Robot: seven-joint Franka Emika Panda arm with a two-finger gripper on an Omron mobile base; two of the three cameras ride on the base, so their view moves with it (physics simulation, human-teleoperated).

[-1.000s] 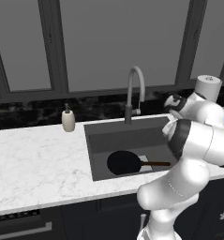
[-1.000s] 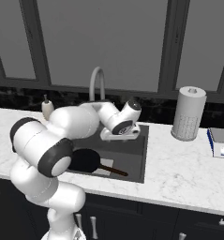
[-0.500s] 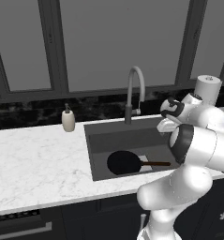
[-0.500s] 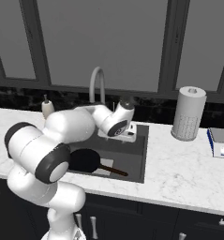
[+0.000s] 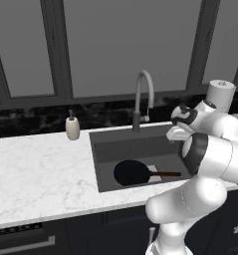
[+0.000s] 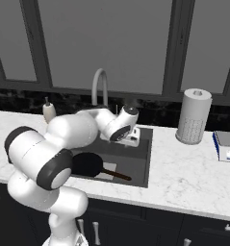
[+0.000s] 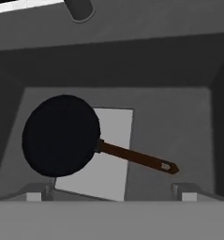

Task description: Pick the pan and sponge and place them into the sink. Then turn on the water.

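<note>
The black pan [image 5: 132, 172] lies flat on the floor of the dark grey sink [image 5: 110, 150], with its brown handle [image 5: 165, 174] pointing right. It partly covers the pale slab there. My gripper [image 5: 176, 133] hangs open above the right part of the basin, clear of the pan. In the hand view the pan [image 7: 61, 135] sits left of centre below the gripper [image 7: 112, 193], whose fingertips [image 7: 36, 192] stand wide apart with nothing between them. From the right the gripper [image 6: 131, 141] hovers over the sink [image 6: 144, 158] behind the pan [image 6: 87, 164]. The sponge is the pale slab partly under the pan. No water runs from the faucet [image 5: 143, 94].
A white soap dispenser [image 5: 72, 128] stands on the marble counter left of the sink. A paper towel roll [image 6: 192, 115] and a blue-and-white box [image 6: 227, 146] sit to the right. Dark windows and a black backsplash close off the back.
The hand has drifted slightly left and a little lower over the sink while the arm's elbow swung. The jaws stayed open and the pan has not moved.
</note>
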